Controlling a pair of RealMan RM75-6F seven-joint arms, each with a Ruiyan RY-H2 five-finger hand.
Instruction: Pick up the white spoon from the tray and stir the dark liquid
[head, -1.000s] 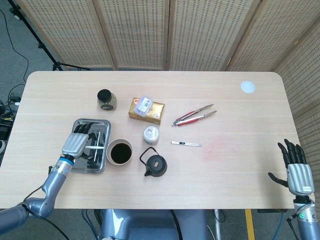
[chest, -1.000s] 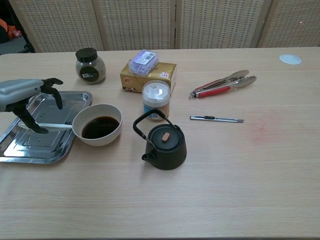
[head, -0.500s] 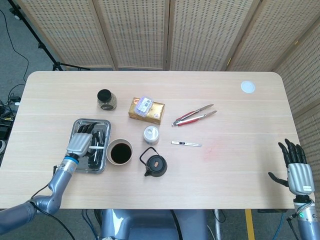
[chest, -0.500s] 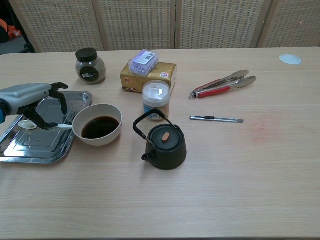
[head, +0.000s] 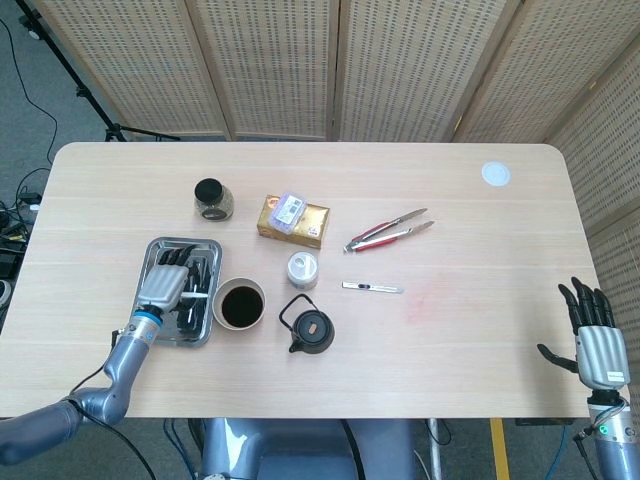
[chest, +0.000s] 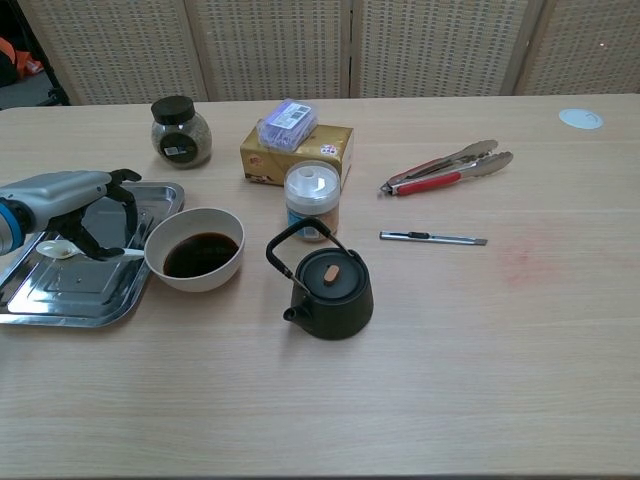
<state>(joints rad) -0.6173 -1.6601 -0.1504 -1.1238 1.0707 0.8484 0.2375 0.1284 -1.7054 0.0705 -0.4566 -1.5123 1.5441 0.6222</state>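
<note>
I see the white spoon (chest: 88, 250) lying flat in the steel tray (chest: 60, 300) near the table's left edge, its small oval bowl pointing left and its thin handle running right toward the tray's near-right rim. My left hand (chest: 75, 205) hangs over it with dark fingers (chest: 105, 235) curled down around the handle; I cannot tell whether they actually pinch it or only touch. Just right of the tray stands the white bowl (chest: 195, 248) of dark liquid (chest: 200, 255), undisturbed.

Compared with a second ago, the left hand has shifted slightly to the right over the tray, and the spoon's bowl, hidden then, now shows beside the wrist. The spoon stays on the tray floor. My right hand (head: 596, 340) has not moved: it hovers off the table's near-right corner, fingers spread, holding nothing.

Counting what lies on the table: one tray, one spoon, one bowl, one black teapot (chest: 328, 285), one white-lidded can (chest: 312, 200), one dark-lidded jar (chest: 181, 131), one yellow box (chest: 297, 155) with a purple packet on top, one pair of tongs (chest: 447, 166), one utility knife (chest: 433, 238), and one white disc (chest: 581, 118) at the far-right corner.
</note>
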